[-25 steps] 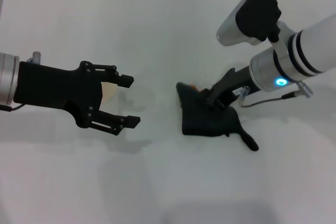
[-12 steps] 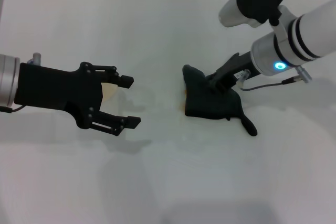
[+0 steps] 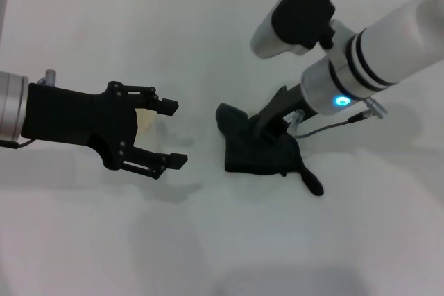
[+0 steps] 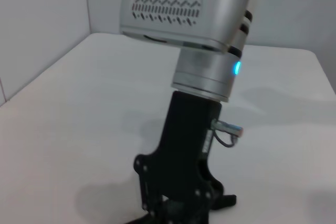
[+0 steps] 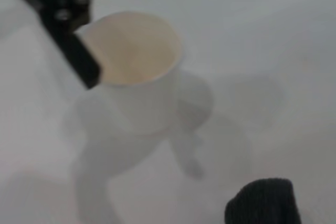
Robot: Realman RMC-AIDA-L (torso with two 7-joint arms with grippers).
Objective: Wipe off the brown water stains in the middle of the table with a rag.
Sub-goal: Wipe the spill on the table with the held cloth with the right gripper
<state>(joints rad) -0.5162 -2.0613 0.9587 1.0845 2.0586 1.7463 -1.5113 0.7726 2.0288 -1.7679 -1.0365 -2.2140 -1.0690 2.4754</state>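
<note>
Black soft rag (image 3: 258,149) — limp, light, bunched folds plus narrow tail, lying flat on smooth white table (image 3: 222,240); best held at thick bunched middle. Right gripper (image 3: 267,124) pressed into rag centre, apparently clamped on cloth. Bit of brown stain visible at rag's upper edge. Left gripper (image 3: 171,133) well apart from rag — wide open, empty, paper cup (image 5: 131,72) near it.

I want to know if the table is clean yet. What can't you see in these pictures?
- The brown stain: only a small trace shows in the head view; the rag would cover the rest.
- The right gripper: its tips press into the rag, so whether they pinch it is hidden.
- The paper cup: in the head view the left gripper hides most of it.
- The left wrist view's edge cuts off the rag.
</note>
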